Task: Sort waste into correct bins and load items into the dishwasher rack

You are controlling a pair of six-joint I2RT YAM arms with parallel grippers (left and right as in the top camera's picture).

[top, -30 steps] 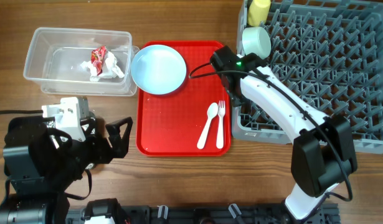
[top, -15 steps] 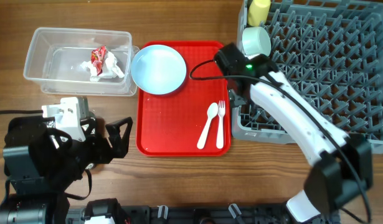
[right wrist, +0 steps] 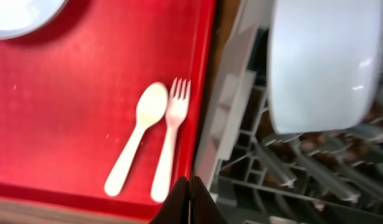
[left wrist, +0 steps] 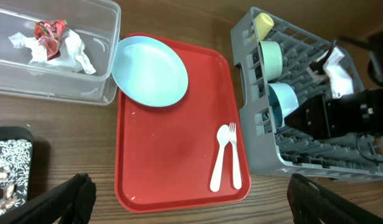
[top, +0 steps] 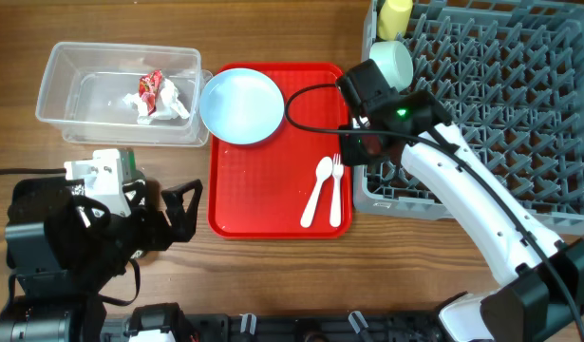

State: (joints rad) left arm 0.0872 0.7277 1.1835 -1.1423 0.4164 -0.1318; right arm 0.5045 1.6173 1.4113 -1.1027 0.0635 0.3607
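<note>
Your right claw point(top: 354, 144) is pinched shut and empty at the dishwasher rack's point(top: 519, 104) left wall, beside the red tray point(top: 263, 190). The left claw point(top: 189, 209) gapes wide.

From the left wrist, the spoon point(left wrist: 219, 160) and fork point(left wrist: 234, 158) lie side by side near the tray's right rim.

The right wrist shows closed tips over that rim, just right of the fork's handle. Open before descending, then pinch one handle only.

Nothing's really reading as text here, the red snack wrapper point(left wrist: 49, 32) is showing some print but it's too crumpled.
</note>
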